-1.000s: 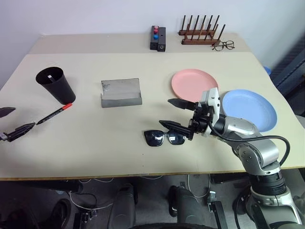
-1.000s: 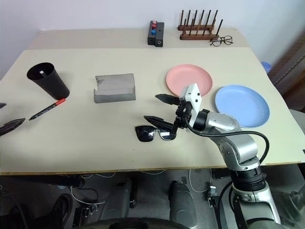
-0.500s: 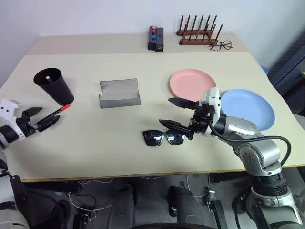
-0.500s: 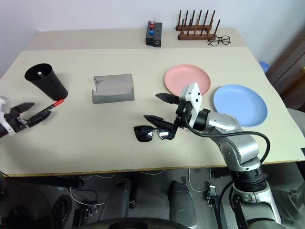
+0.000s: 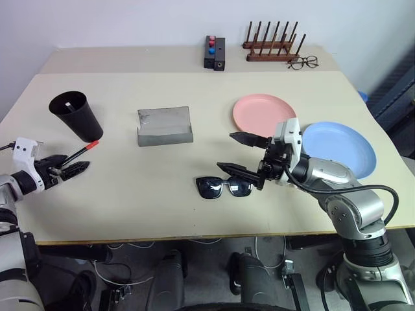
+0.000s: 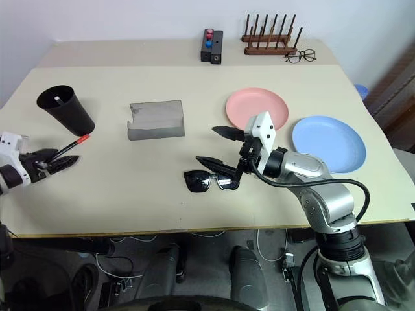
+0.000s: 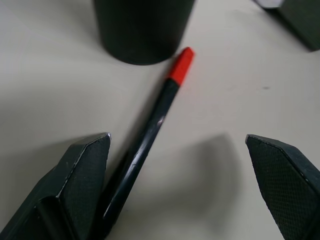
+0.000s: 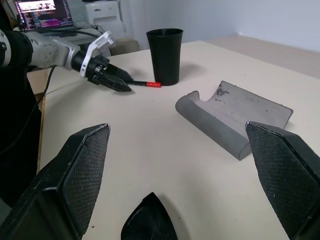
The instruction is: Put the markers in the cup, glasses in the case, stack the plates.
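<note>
I see the red-capped marker [image 5: 82, 151] lying flat on the table [image 5: 162, 194], a thin black barrel with a bright red cap. The cap end points at the base of the black cup [image 5: 76, 115] and stops just short of it. The cup is tall, tapered and upright near the table's left edge, with a pale-tipped thing standing inside it.

My left end effector [image 5: 70, 168] sits low over the table at the marker's tail end, pointing along the barrel toward the cup. Its jaws are spread wide; in the left wrist view the barrel runs just beside one finger [image 7: 80, 170] while the other finger stands well apart, so nothing is gripped.

The black sunglasses [image 5: 224, 188] lie near the front middle of the table, lenses dark. My right end effector [image 5: 237, 155] hovers above them, roughly level and pointing left, jaws released and empty.

The grey case [image 5: 165, 126] lies open between the cup and the salmon pink plate [image 5: 262, 111]. The light blue plate [image 5: 347, 146] rests just beside the pink one, not stacked.
</note>
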